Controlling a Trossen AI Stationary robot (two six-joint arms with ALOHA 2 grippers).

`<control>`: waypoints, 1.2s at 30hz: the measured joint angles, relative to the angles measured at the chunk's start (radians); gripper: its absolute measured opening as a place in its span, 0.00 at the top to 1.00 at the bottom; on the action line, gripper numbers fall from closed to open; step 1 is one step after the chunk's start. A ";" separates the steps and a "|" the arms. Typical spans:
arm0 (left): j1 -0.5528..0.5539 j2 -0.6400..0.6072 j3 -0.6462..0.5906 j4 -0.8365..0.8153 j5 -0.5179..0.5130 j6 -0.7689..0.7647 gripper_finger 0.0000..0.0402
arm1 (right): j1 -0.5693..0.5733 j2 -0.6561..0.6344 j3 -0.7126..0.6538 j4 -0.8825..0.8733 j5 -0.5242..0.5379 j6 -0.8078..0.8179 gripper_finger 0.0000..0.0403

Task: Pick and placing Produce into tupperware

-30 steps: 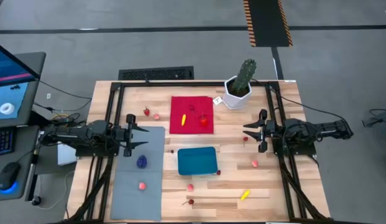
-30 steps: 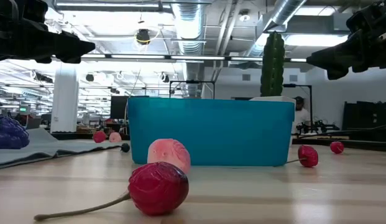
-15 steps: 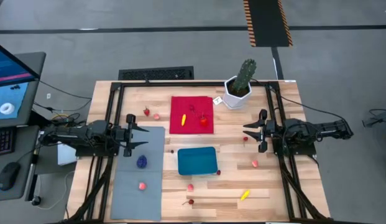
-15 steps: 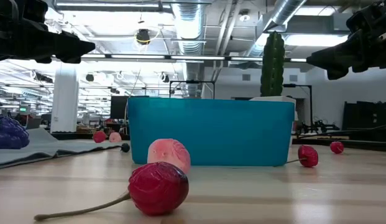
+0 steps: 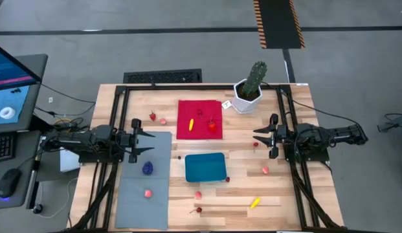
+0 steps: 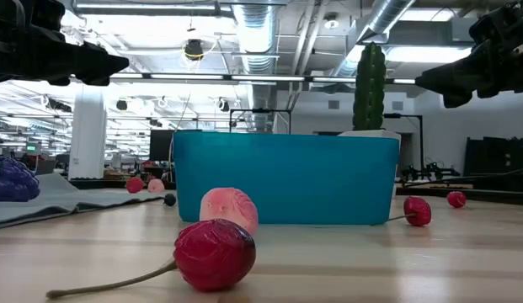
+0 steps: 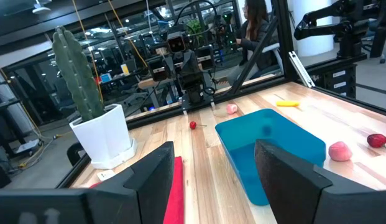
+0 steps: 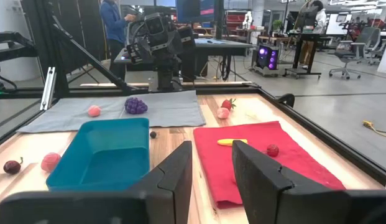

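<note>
Left tool parked over the grey mat, fingers spread wide, gripping nothing. Right tool hovering over the worktop on its own side, fingers apart, also empty. Zero change over the last second, same pose all round. Blue tub sat mid-worktop, empty. Fruit scattered everywhere: grapes on the mat, banana on the red cloth, cherry up front. Basically not started yet.

Looked past two spread dark fingers at an empty teal tupperware on the wooden table, flanked by a cactus in a white pot, a red cloth edge, scattered pink, red and yellow produce, and the opposite arm.
</note>
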 joint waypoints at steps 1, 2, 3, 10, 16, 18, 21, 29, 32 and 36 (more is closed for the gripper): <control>0.000 0.000 0.000 0.000 0.000 0.000 0.47 | 0.000 0.000 0.000 0.000 0.000 0.000 0.66; 0.000 0.000 0.000 0.000 0.000 0.000 0.47 | 0.000 0.000 0.000 0.000 0.000 -0.010 0.66; 0.000 0.000 0.000 0.000 0.000 0.000 0.47 | -0.001 0.000 0.000 0.000 0.001 -0.049 0.66; 0.000 0.000 0.000 0.000 0.000 0.000 0.47 | -0.008 0.000 0.000 0.000 0.000 -0.156 0.66; 0.000 0.000 0.000 0.001 0.000 0.000 0.47 | -0.005 0.000 -0.003 0.027 -0.021 0.024 0.66; 0.000 0.000 0.000 0.001 0.003 -0.028 0.47 | -0.008 0.000 -0.003 0.062 -0.023 0.147 0.66; 0.000 0.000 0.000 0.001 0.007 -0.131 0.47 | -0.008 0.000 -0.003 0.119 -0.023 0.224 0.66; 0.000 0.000 0.000 0.126 -0.050 -0.244 0.47 | -0.007 0.000 -0.002 0.162 -0.019 0.249 0.66; 0.000 0.000 0.000 0.172 -0.069 -0.343 0.47 | -0.007 0.000 -0.002 0.167 -0.021 0.270 0.66; 0.000 0.000 0.000 0.201 -0.072 -0.414 0.46 | -0.006 0.000 -0.002 0.154 -0.049 0.287 0.66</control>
